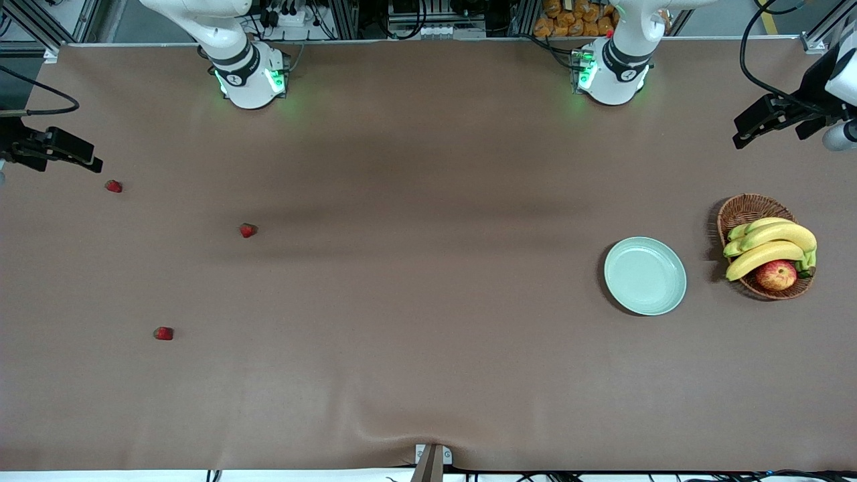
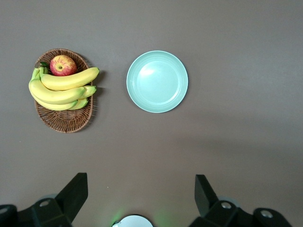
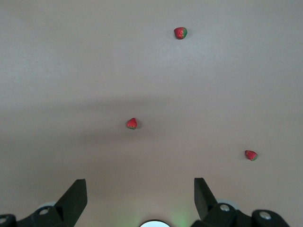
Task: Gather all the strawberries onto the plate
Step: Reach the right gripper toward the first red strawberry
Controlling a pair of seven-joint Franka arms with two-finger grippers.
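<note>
Red strawberries (image 1: pixel 114 186) (image 1: pixel 248 230) (image 1: pixel 163 333) lie scattered at your frame's left; the plate (image 1: pixel 645 275) sits empty at right on the bench (image 1: pixel 428 335). Both the left hand (image 2: pixel 141 198) and right hand (image 3: pixel 140 198) hang spread, holding nothing.

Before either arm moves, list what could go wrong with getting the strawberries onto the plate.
1. The three strawberries are tiny and scattered; the open right gripper may nudge one away rather than pinch it.
2. The plate sits at the left arm's end, so carries are long and a berry may slip.
3. The basket stands beside the plate; a misjudged drop might land there.
</note>
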